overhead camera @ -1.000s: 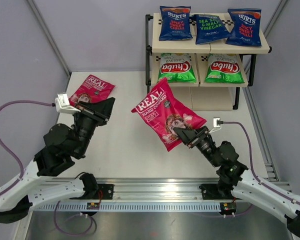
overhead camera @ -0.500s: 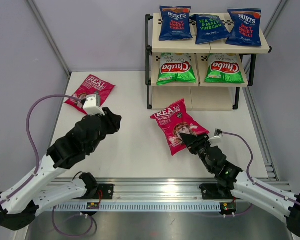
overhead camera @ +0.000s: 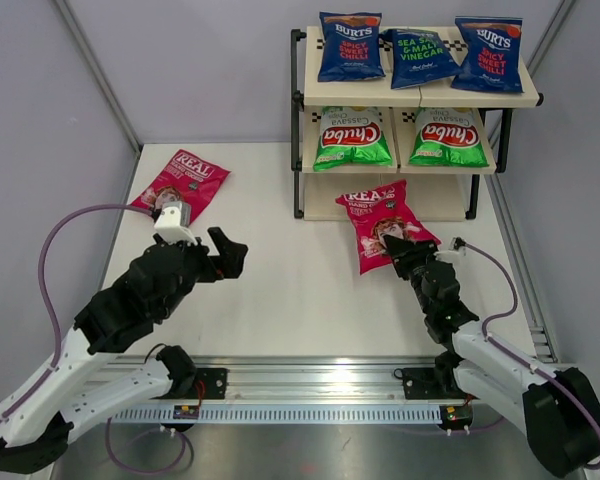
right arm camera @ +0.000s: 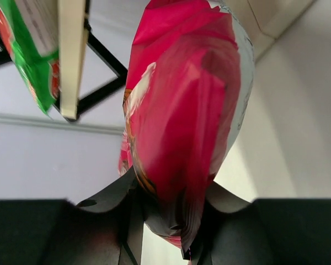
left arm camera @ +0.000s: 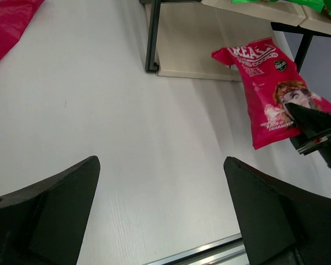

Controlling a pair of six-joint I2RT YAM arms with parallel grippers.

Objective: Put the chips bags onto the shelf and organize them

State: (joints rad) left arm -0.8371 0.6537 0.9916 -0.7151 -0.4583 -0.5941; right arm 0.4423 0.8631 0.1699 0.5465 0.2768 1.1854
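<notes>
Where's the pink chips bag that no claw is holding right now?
In the overhead view, the loose pink bag lies flat on the table at its far left, just beyond the open left claw and well left of the shelf.

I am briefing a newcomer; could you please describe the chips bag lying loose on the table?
From the shelf at the table's far right, look across to the far left. A pink-red REAL bag lies flat there, beyond the open left gripper. Its twin is pinched by the right gripper at the shelf; this one is untouched.
</notes>
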